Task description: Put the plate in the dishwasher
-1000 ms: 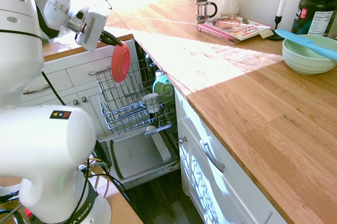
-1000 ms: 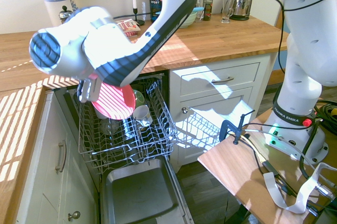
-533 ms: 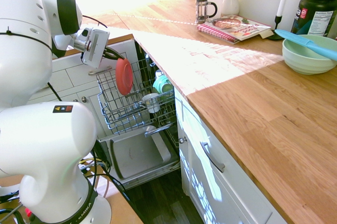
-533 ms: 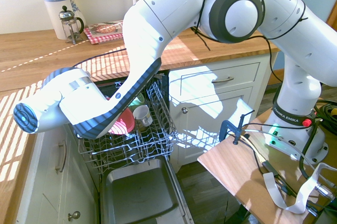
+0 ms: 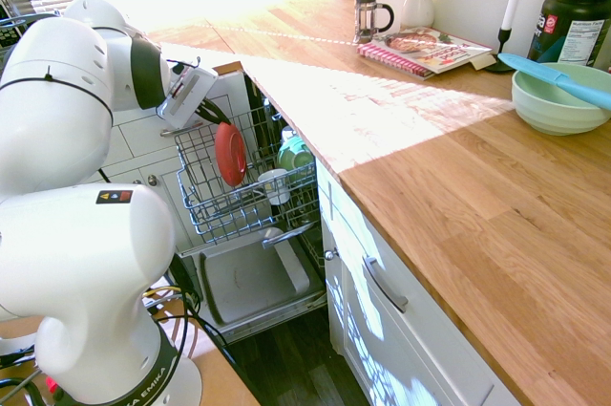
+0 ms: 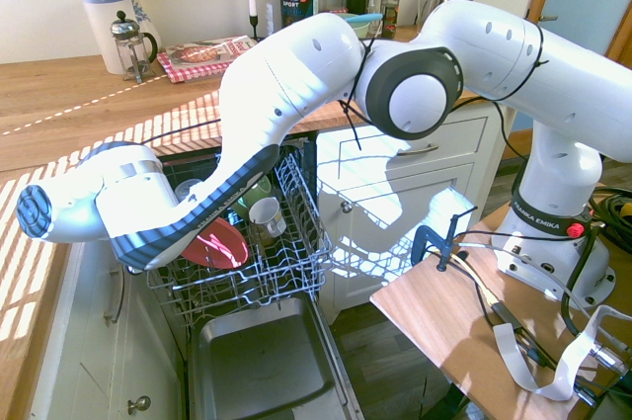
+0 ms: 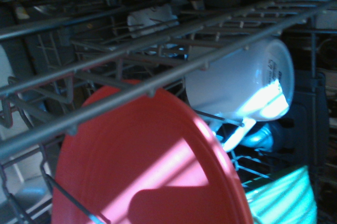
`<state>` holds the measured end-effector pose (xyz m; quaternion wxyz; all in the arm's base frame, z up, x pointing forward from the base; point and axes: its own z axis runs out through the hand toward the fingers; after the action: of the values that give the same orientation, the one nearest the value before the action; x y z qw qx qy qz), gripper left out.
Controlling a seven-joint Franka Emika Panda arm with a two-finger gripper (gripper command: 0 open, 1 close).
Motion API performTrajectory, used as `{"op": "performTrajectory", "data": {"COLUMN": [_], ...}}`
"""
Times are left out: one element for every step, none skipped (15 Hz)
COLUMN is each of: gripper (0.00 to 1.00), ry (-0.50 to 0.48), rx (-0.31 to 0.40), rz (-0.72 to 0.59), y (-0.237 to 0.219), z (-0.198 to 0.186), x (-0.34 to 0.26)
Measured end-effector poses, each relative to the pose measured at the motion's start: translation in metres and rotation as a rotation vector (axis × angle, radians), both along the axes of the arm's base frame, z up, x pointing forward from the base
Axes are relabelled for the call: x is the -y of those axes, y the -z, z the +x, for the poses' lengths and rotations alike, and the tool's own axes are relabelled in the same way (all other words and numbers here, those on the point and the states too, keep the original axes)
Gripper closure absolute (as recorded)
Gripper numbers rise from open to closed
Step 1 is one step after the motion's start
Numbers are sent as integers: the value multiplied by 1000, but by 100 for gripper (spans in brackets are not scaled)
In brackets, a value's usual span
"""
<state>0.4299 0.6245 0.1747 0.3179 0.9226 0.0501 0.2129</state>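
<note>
The claw (image 5: 208,112) has descended since a second ago, gripping the red plate (image 5: 229,153) by its rim. The plate, on edge just below the claw, now sits inside the dishwasher's wire rack (image 5: 212,203), beside a white cup (image 5: 273,182). Release appears imminent.

We observed the arm bent low and reaching downward, its gripper (image 5: 212,117) angled down with the fingers closed on the plate (image 5: 229,153).

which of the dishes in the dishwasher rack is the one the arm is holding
The red plate, standing on edge in the rack under the gripper. The white cup and the teal cups sit farther along the rack, clear of the arm.
</note>
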Motion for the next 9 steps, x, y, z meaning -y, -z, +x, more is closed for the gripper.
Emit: {"op": "performTrajectory", "data": {"gripper": [0,0,0,0,0,0,0,0,0], "ry": [1,1,2,5,9,13,16,21,26], "rx": [-45,-84,-122,-163,-207,-253,-297,-341,-383], "rz": [26,48,69,95,127,162,202,244,289], "y": [-5,-8,-10,-12,-14,-14,-15,-19,-28], "z": [4,10,16,23,27,31,36,41,46], "x": [0,1,4,7,9,11,12,14,16]}}
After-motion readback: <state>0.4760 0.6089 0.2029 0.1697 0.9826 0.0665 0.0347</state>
